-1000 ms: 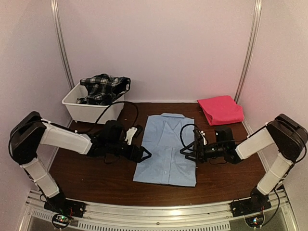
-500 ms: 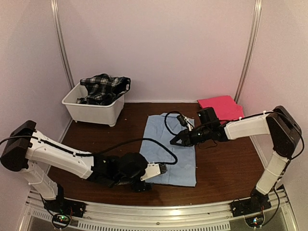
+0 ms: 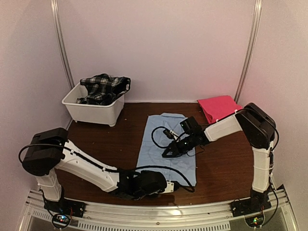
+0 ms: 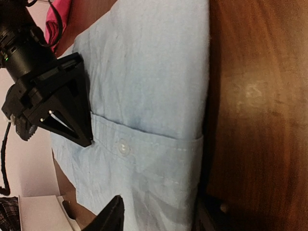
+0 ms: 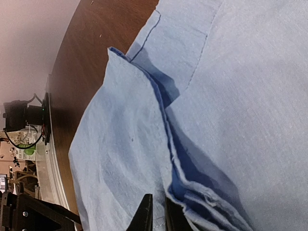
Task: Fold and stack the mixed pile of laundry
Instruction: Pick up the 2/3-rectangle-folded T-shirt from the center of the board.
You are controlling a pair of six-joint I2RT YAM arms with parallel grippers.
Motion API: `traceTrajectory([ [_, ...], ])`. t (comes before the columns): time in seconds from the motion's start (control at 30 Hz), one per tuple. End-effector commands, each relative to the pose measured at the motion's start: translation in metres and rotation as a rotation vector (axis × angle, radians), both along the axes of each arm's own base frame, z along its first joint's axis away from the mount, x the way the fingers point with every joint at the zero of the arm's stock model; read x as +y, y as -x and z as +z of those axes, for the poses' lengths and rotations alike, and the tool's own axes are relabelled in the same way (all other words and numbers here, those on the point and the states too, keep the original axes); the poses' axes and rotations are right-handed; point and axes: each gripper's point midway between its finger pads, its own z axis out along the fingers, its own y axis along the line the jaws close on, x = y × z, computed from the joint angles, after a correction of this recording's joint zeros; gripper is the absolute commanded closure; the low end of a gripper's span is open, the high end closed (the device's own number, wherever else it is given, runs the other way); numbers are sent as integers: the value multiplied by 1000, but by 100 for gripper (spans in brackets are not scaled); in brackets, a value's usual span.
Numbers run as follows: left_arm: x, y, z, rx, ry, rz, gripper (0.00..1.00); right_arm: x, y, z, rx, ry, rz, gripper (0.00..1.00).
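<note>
- On the middle of the brown table [image 3: 106, 149], the light blue shirt [image 3: 154, 134] lies spread flat, its long side running from my near edge toward the far wall; its near hem sits close to the front rail
- My right gripper [image 5: 156, 214] is down on the middle of the shirt; in its wrist view the two dark fingers [image 5: 144, 214] are nearly together with a ridge of blue cloth nipped between them; a loose flap stands raised beside the tips and throws a shadow on the layer under it
- My left gripper [image 4: 159, 216] is low at the shirt's near hem, the arm stretched along the front of the table; its fingers [image 4: 113, 214] stand apart, one on the cloth and one just past the shirt's near edge by the bare wood, with the hem lying between them unclamped
- In the left wrist view I see a white button [image 4: 123, 147] on a stitched band just beyond those fingers
- The pink-red cloth [image 3: 220, 109] lies folded at the far right corner, apart from the shirt
- The plaid garment [image 3: 103, 89] is heaped in the white tub [image 3: 94, 110] at the far left, well apart from both grippers
</note>
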Motion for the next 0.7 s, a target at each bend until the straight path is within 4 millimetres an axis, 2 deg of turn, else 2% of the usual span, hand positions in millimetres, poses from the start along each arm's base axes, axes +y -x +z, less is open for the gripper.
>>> traceTrajectory([
  [0.0, -9, -20, 14, -134, 15, 42, 54, 0, 7, -21, 5, 56, 27, 90],
  [0.13, -14, -21, 31, -146, 62, 41, 69, -2, 18, -32, 23, 69, 41, 92],
  [0.33, -16, -11, 60, -110, 89, -9, 100, -6, 38, -35, 49, 76, 64, 92],
  [0.5, -15, 36, 72, 69, 24, -138, 100, -1, 67, -10, 45, 29, 111, 93],
  [0.6, -8, 62, 83, 228, 5, -180, 100, 0, 87, 19, 60, -41, 152, 90],
  [0.67, -5, 75, 94, 307, 13, -194, 100, -2, 84, 40, 31, -61, 151, 83],
])
